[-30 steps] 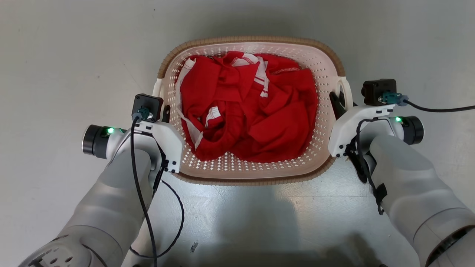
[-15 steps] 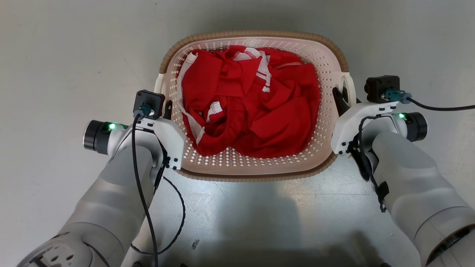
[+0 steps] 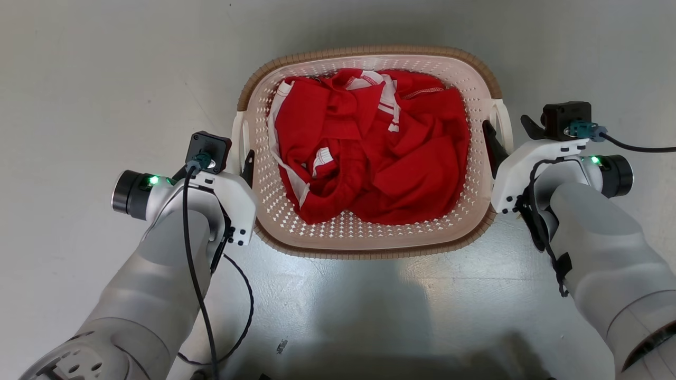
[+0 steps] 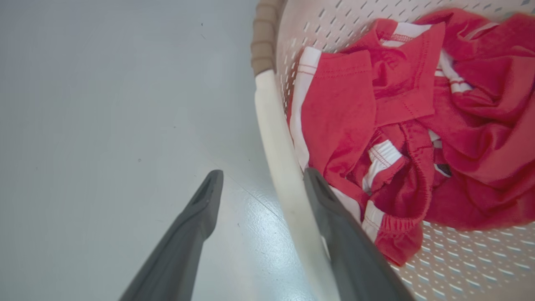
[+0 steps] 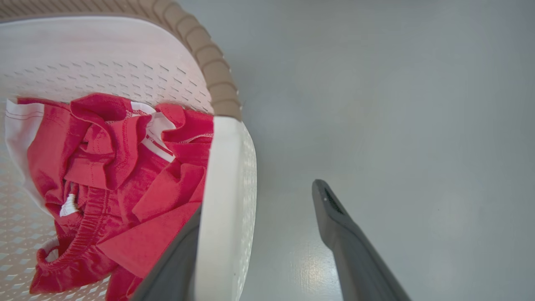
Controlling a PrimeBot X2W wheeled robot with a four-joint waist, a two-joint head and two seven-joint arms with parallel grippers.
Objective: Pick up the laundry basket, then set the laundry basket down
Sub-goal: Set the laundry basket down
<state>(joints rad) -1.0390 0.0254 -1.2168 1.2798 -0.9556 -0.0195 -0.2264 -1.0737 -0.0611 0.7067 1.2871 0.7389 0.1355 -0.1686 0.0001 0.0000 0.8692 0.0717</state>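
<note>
The laundry basket (image 3: 369, 249), cream with a brown woven-look rim, sits on the grey floor with red and white clothes (image 3: 369, 153) inside. My left gripper (image 3: 232, 161) is open and straddles the basket's left white handle (image 3: 238, 140). In the left wrist view, the left gripper (image 4: 262, 177) has the handle (image 4: 276, 138) lying against its right finger, and a wide gap to the other finger. My right gripper (image 3: 509, 132) is open around the right handle (image 3: 504, 121). In the right wrist view, the right gripper (image 5: 259, 200) has one finger behind the handle (image 5: 221, 188) and the other well apart.
Plain grey floor (image 3: 95, 79) surrounds the basket on all sides. Black cables hang from both wrists, one looping down near the left forearm (image 3: 243, 316). A small dark speck (image 3: 281, 346) lies on the floor close to the robot's base.
Both grippers have opened and let go of the basket's handles. The whole picture has shifted a little, so the basket now sits slightly further right in the head view.
</note>
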